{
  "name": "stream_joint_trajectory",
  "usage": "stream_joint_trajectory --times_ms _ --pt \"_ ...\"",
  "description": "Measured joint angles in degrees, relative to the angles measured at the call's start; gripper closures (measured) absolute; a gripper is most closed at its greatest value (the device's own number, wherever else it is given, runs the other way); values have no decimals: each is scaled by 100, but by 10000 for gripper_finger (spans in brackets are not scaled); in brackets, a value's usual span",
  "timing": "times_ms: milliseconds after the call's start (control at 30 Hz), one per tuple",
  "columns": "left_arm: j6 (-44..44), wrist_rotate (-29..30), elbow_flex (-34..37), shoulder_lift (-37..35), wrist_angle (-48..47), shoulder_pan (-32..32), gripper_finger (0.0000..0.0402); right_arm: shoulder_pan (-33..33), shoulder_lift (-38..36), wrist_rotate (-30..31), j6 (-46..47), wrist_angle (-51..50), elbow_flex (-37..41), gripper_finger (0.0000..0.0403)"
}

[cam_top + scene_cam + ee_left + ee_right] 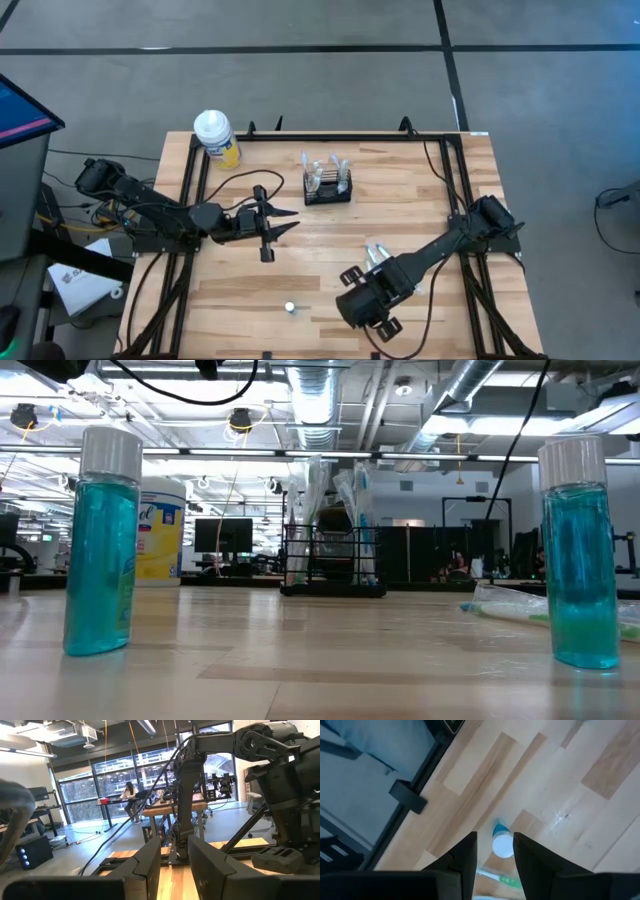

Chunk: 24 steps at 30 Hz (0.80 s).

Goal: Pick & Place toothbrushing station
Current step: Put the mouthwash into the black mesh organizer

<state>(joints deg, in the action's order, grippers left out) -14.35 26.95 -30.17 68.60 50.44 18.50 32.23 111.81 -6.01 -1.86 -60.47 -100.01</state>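
**High view: both pincers empty, station not yet gripped**

Right gripper (495, 837) hung over the near-right part of the table (420, 190), fingers apart, nothing clamped. Its wrist view looked straight down on a white-capped blue bottle (503, 845) standing below the gap (not touching either finger). A wrapped toothbrush (377, 255) lay just beside that arm.

Left gripper (284, 222) sat mid-table, level, pointing toward the right side, fingers apart and empty.

The toothbrushing station (327, 185) stood upright toward the far edge, centre, with wrapped items sticking out of its compartments. It was near the left gripper and well apart from the right one. A second blue bottle (290, 308) stood alone by the near edge; a yellow canister (216, 137) was at the far-left corner.

My read: the step was lining up on a pick. To do it well:
- centre the fingers on the bottle cap before descending
- come down vertically, since a tall narrow bottle tips easily
- if going for the station, grip a mesh wall, not the wrappers
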Motion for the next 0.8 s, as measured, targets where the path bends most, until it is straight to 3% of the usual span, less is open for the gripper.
stream_joint_trajectory --times_ms 233,567,800 --pt "0 -1 0 0 -12 0 309 2 0 11 -114 200 0 277" --pt "0 1 0 0 -14 0 309 3 0 9 -80 307 0 202" --pt "0 -1 0 0 -16 0 309 50 253 28 -174 171 31 186"
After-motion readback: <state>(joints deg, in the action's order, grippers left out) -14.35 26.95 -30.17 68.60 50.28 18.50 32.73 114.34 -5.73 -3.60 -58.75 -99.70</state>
